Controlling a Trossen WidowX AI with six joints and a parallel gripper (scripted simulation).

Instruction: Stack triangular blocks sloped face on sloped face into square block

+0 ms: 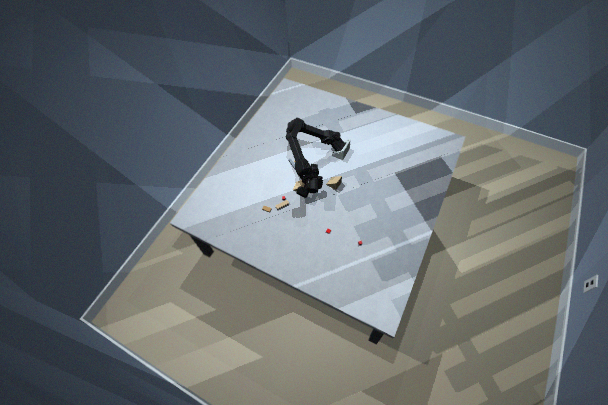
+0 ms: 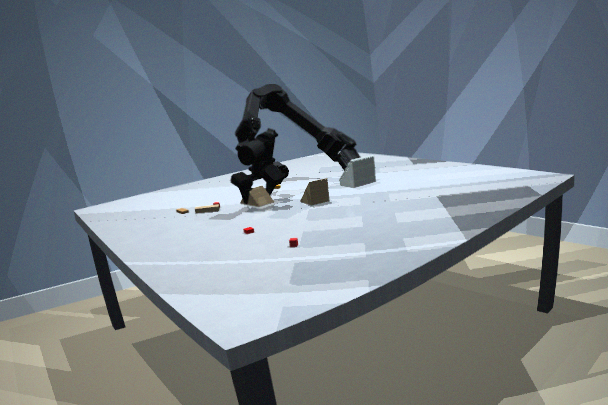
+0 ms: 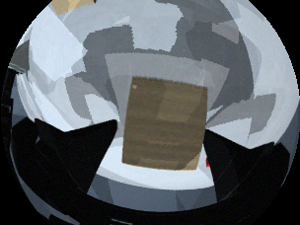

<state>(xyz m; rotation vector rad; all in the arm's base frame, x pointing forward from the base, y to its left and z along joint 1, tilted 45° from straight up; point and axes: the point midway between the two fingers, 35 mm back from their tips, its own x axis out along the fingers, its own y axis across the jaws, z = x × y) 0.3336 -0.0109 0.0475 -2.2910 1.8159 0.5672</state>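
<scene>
One tan triangular block [image 1: 298, 186] [image 2: 260, 197] [image 3: 165, 123] rests on the table between my fingers, partly hidden by the hand in the top view. My gripper [image 2: 258, 194] [image 3: 161, 130] is open around it, one finger on each side, low near the table. In the wrist view a narrow gap shows at the left finger; the right fingertip is very close to the block, and contact is unclear. The other triangular block [image 1: 334, 182] [image 2: 316, 192] [image 3: 73, 5] stands apart on the table, a sloped side and an upright face showing in the exterior view.
A grey wedge [image 1: 342, 151] [image 2: 361, 173] is at the arm's base. Two flat tan pieces, one here [image 1: 267, 209] [image 2: 182, 211] and a longer one [image 1: 282, 205] [image 2: 207, 209], lie beside a red cube [image 1: 283, 198]. Two more red cubes [image 2: 249, 230] [image 2: 293, 242] lie nearer the exterior camera.
</scene>
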